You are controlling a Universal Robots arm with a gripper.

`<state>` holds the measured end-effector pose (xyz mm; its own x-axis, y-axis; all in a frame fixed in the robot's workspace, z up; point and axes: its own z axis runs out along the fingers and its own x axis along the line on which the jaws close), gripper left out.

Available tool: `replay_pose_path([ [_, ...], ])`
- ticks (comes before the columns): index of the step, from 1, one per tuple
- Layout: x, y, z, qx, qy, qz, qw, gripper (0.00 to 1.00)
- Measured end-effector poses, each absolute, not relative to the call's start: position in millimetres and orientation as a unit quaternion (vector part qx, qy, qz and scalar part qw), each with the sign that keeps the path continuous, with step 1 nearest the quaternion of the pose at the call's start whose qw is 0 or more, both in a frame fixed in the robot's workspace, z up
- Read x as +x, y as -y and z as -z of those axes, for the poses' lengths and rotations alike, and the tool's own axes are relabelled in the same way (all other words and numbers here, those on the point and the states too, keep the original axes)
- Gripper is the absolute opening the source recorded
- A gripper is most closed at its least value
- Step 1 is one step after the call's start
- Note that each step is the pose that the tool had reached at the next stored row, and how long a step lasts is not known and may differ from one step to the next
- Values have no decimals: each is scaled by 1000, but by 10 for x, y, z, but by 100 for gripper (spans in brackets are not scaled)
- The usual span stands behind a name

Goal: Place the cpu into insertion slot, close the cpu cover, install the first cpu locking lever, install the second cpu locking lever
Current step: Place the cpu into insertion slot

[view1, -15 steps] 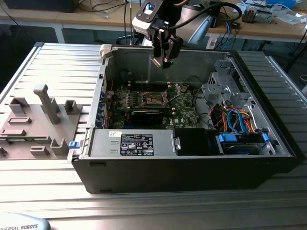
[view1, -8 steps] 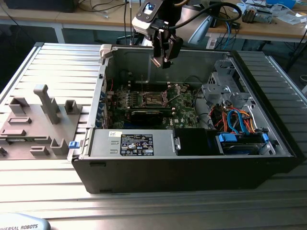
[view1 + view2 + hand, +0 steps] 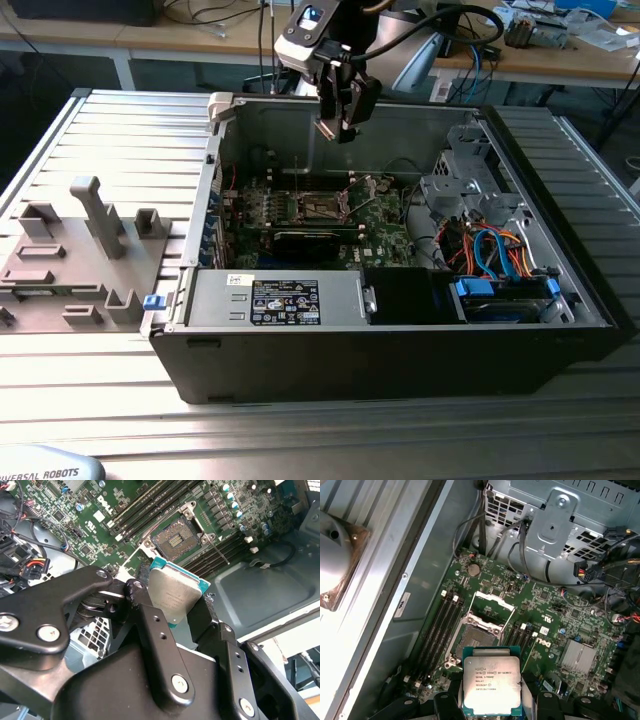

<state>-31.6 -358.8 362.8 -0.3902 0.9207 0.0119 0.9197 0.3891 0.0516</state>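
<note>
Here's the black gripper [image 3: 337, 128] in the exterior view, hanging over the open black computer case [image 3: 400, 360], well up above the green motherboard [image 3: 385, 225] on the case floor. Over to the second wrist view: its 2 black fingers [image 3: 155, 630] are pinched onto opposite edges of the small flat square cpu [image 3: 175, 592] with the silver-grey metal top. It's a firm grip, with the chip held in the air and touching nothing but the fingers.

Now the first wrist view, looking down at the board. The small dark square insertion slot [image 3: 472, 642] with its silver metal rim lies bare, and the cpu is held above the board near it, not seated in it. The thin silver metal cpu cover [image 3: 494, 600], a frame with a square window, is swung open off the slot along 1 side of it. Long black memory slots [image 3: 442, 625] run alongside the socket on 2 sides.

Back in the exterior view, the case sits on a ribbed grey metal surface [image 3: 300, 430], and a grey moulded fixture tray [image 3: 80, 240] lies beside it on the exterior view's left.
</note>
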Motion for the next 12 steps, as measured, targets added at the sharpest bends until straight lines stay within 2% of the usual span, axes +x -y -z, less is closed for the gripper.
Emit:
replay_pose_path([
  [12,-316,3588,-3628,557,-830,-25,9,54],
])
